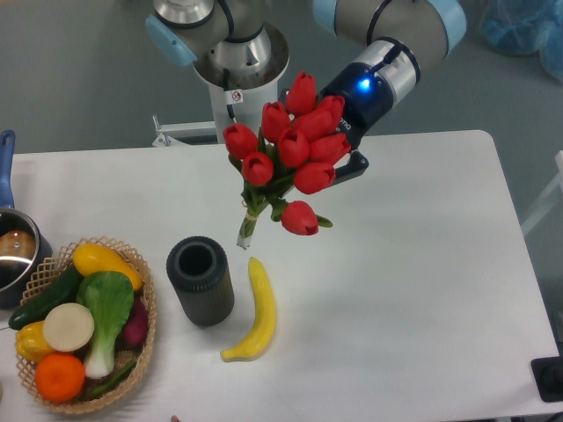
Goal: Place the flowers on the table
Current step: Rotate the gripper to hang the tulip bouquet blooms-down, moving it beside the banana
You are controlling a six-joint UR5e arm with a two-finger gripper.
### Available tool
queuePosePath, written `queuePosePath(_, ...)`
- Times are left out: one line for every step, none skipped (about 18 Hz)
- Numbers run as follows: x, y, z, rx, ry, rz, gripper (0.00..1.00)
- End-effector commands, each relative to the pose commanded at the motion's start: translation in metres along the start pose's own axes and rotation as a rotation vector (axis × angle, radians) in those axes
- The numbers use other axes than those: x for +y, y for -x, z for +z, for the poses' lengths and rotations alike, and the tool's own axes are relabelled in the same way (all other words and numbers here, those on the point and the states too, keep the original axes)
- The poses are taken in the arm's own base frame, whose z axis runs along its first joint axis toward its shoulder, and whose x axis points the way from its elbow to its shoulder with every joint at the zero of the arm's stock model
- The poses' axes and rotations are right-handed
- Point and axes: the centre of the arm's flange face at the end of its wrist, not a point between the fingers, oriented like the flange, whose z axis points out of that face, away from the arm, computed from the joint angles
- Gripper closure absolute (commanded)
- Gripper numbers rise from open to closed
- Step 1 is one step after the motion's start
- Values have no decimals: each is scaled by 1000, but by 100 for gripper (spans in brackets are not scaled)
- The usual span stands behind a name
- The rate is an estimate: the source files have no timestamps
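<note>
Careful: your tulip bunch (pixel 286 163) hangs above the white table (pixel 422 264), stem tips just at 1 o'clock of the dark cylinder vase (pixel 201 281) and near the banana (pixel 253 312); lowering here could knock either. Your gripper (pixel 347 163) sits behind the blooms, evidently clenched on them, jaws partly hidden

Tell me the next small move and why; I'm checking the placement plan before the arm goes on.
Probably shift the flowers right, toward the bare table, then lower. The gripper holds the bunch aloft, heads up, with the stem ends hanging close above the dark cylinder and banana. The jaws are partly hidden behind the blooms.
</note>
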Motion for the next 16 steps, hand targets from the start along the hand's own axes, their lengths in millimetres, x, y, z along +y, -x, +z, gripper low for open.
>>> queuePosePath(-3,4,-1,-15,29,7,60)
queuePosePath(-6,5,-3,-26,46,4,60)
queuePosePath(-8,3,-4,-33,55,-3,60)
queuePosePath(-8,3,-4,-43,74,0,60)
queuePosePath(-6,3,-4,-53,99,0,60)
queuePosePath(-8,1,-5,-69,131,7,60)
queuePosePath(-10,-3,-7,-89,166,16,60)
queuePosePath(-12,-5,-10,-110,202,26,60)
queuePosePath(-10,-5,-13,-135,245,32,60)
queuePosePath(-9,-5,-17,-167,300,41,60)
queuePosePath(-9,-7,-22,-208,372,53,60)
queuePosePath(-8,-9,-27,-247,440,63,60)
queuePosePath(-6,-8,-31,-282,507,75,60)
queuePosePath(-3,-8,-34,-308,559,81,60)
queuePosePath(-1,-6,-37,-329,603,84,60)
queuePosePath(1,-3,-40,-352,647,88,58)
